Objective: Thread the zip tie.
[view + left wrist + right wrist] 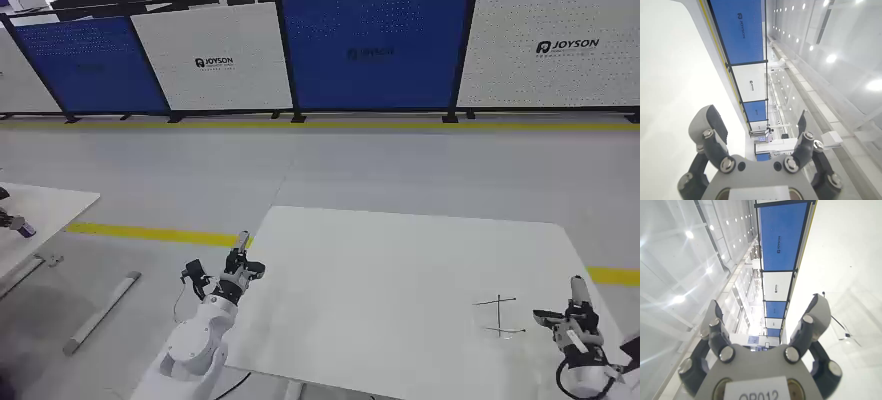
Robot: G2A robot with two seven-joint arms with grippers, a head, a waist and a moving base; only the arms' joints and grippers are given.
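Table (400, 250): white, panelled hall behind.
Zip tie (497, 301): flat, near right.
Right gripper (560, 303): released, just beside it.
Left gripper (247, 255): released, left edge, well apart.
Advice: pinch low near one end, since a thin strap is likely to slip.

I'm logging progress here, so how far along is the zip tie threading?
Done: nothing visible yet. The thin dark zip ties lie crossed and loose on the white table, near the right claw. In hand: nothing; the right claw and the left claw are both open and empty, at opposite table edges. Remaining: grasping a tie and threading its tail through a head.
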